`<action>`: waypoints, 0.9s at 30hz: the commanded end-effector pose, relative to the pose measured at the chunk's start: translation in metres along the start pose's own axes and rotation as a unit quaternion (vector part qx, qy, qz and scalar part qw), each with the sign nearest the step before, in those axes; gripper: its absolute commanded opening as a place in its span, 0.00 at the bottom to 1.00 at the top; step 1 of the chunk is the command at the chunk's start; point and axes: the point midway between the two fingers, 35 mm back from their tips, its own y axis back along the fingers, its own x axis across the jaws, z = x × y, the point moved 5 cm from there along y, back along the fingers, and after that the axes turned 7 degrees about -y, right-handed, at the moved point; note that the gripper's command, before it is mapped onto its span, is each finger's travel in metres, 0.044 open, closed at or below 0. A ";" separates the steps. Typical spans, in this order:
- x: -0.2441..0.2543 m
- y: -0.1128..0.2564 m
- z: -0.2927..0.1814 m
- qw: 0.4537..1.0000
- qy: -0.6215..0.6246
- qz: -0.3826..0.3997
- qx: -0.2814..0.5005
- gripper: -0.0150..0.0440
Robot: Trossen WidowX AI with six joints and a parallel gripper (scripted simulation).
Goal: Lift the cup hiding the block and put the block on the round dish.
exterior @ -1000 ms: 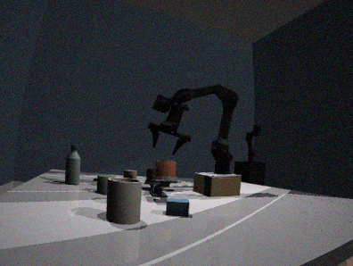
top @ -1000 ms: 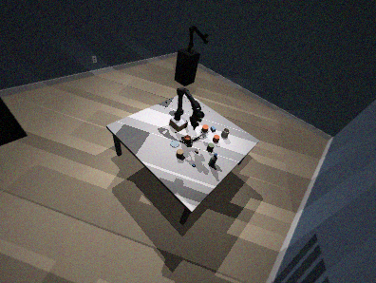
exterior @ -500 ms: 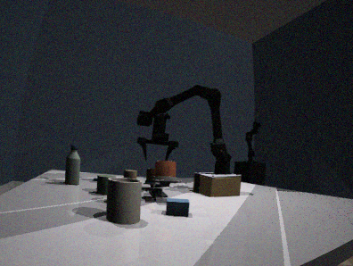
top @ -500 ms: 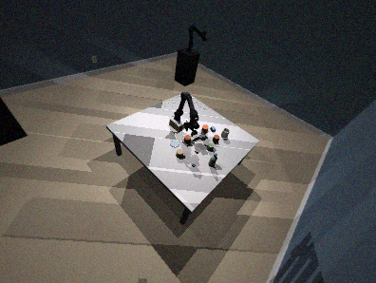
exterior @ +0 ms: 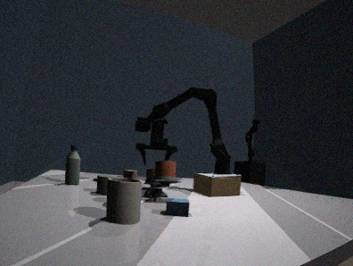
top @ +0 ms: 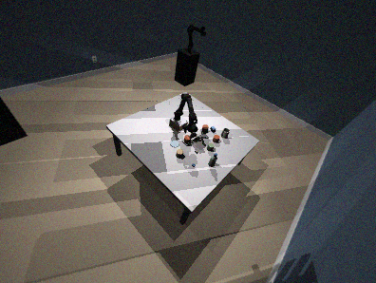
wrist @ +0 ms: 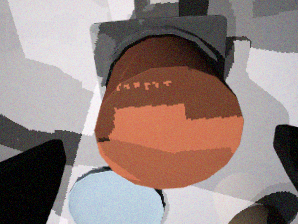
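Note:
An orange-red cup (top: 187,139) (exterior: 166,170) (wrist: 170,125) stands upright on one end of the balance (wrist: 102,30). The other red cup (top: 205,128) stands at the far end. No block shows under either. My gripper (exterior: 156,162) is open and empty, pointing down near the nearer cup's top. In the wrist view its fingers lie wide to the cup's left and right, with no contact visible. The pale blue round dish (top: 175,143) (wrist: 115,197) lies beside the cup, bare of cup and block.
A brown box (exterior: 217,185) stands near the arm's base. A tan cup (top: 179,153), a green cup (top: 211,147), another red cup (top: 216,139) and a bottle (top: 213,162) (exterior: 72,169) stand around the balance. A low blue object (exterior: 177,207) sits in front.

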 end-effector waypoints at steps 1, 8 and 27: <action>-0.001 -0.005 0.000 1.000 0.002 -0.002 -0.001 1.00; -0.002 -0.017 0.000 1.000 0.002 -0.002 -0.001 1.00; -0.001 -0.047 0.000 1.000 0.002 -0.002 -0.001 1.00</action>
